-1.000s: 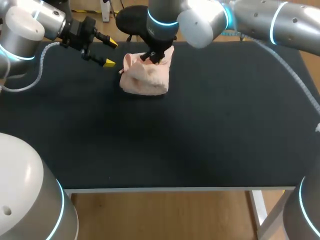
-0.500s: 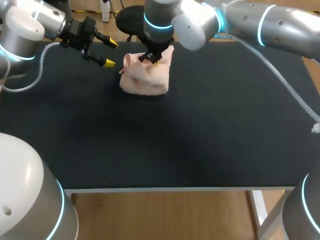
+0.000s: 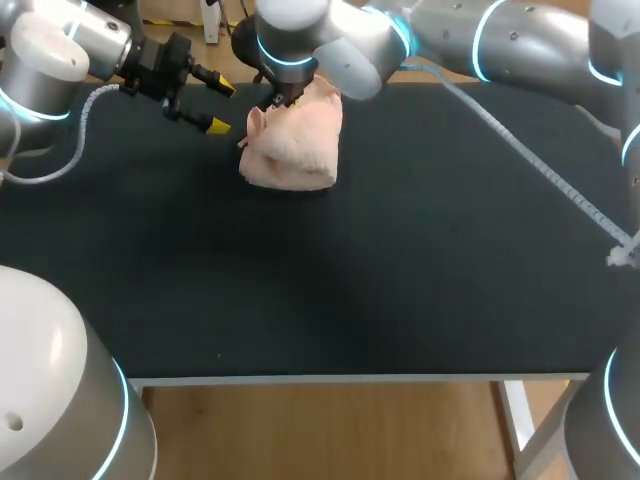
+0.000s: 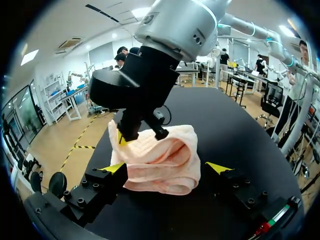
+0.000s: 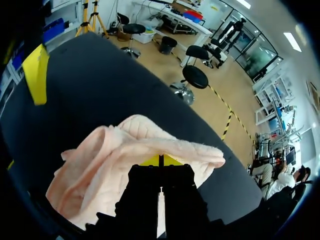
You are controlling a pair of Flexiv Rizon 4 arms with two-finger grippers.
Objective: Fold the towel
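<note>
Pink, limp towel wants an edge pinch like the closed right gripper's; left gripper gapes alongside.

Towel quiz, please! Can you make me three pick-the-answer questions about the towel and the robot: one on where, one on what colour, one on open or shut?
1. Where does the towel lie?
A) on the black table
B) on the floor
C) in a basket

2. What colour is the towel?
A) blue
B) pale pink
C) green

3. How are the left gripper's fingers?
A) shut on the towel
B) open, tips far apart
C) shut on a cup

Answers:
1 A: the towel sits bunched on the dark tabletop.
2 B: its cloth shows pale pink in every view.
3 B: its two yellow tips stand wide apart, clamping nothing.
</note>
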